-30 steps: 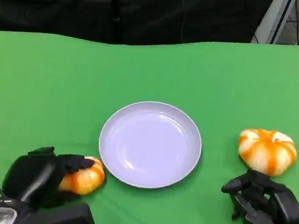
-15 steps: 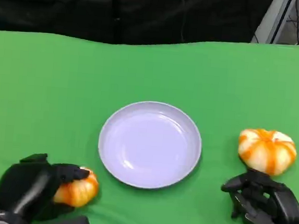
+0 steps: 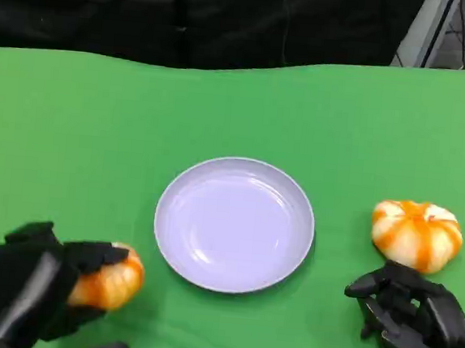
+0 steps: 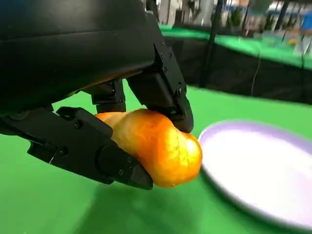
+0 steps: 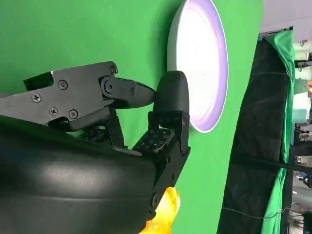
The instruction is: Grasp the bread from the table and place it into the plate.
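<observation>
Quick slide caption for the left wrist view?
Left hand grips an orange bread roll beside the empty lavender plate on green cloth.

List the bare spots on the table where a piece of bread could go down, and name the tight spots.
The plate is bare inside. Green cloth lies open from the plate's far rim to the back edge, and left of the plate. Tight: near left, where the left hand holds a bread; near right, where the second bread lies just beyond the right hand.

green tablecloth (image 3: 98, 122) (plain), black backdrop (image 3: 189, 15)
</observation>
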Controlling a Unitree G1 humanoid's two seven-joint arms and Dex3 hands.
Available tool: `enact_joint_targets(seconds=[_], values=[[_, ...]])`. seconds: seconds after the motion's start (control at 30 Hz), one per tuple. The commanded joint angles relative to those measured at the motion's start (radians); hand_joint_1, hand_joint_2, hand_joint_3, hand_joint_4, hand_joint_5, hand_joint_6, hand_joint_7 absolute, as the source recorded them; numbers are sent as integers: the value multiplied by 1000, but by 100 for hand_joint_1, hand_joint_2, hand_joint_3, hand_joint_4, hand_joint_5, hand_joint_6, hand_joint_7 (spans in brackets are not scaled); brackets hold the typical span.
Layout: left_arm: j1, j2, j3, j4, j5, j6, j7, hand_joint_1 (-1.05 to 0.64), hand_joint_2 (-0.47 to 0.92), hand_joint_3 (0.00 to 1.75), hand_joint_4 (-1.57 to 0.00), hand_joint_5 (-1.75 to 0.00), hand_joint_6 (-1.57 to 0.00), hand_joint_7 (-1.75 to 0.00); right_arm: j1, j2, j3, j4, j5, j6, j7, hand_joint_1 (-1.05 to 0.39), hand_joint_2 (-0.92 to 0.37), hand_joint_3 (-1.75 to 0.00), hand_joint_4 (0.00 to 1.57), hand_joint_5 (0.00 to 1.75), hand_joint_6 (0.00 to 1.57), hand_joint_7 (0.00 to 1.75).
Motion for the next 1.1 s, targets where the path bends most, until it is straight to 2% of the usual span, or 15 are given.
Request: enact_joint_targets(seconds=[0.03,0.13,0.27,0.37,0.47,0.7,0.87,0.93,0.97,1.1], values=[[12,0,37,-86,36,1,2,-10,88,0,-79,-175,-139,-16,8,-11,-1,23,4,10,3,-27,-92,-44,66,175,77,104],[6,-6,46,-106,44,-17,10,-10,88,0,-81,-175,-139,-18,8,-11,0,22,2,11,0,-27,-92,-44,66,174,77,104],[-16,-19,55,-100,46,-55,46,-9,88,3,-86,-169,-112,-74,7,-11,1,26,-2,8,-4,-27,-92,-44,66,174,76,103],[-33,-28,61,-90,46,-78,68,-9,88,4,-84,-171,-102,-92,6,-10,1,30,-2,1,-5,-27,-92,-45,66,175,76,104],[-36,-34,66,-86,47,-88,70,-10,88,5,-83,-173,-98,-99,6,-10,1,32,-2,-1,-4,-27,-92,-45,66,175,77,104],[-36,-42,73,-83,51,-97,67,-10,88,5,-82,-173,-96,-102,5,-10,1,34,-1,-3,-4,-27,-92,-45,66,175,76,104],[-188,-60,16,122,59,-213,196,-10,88,15,-79,-174,-87,-116,9,-6,6,28,-5,0,-11,-27,-92,-45,67,175,76,104],[-239,-70,-7,192,67,-240,227,-10,70,57,-80,-175,-83,-123,11,-3,8,24,-3,5,-13,-28,-92,-44,67,175,77,104],[-261,-73,-17,221,70,-248,239,-11,61,73,-80,-175,-82,-125,12,-2,9,22,-4,6,-15,-27,-92,-44,67,175,77,104],[-308,-79,-41,280,77,-267,262,-14,55,85,-80,-175,-80,-127,13,-1,13,21,-5,1,-17,-26,-92,-45,67,175,77,103]])
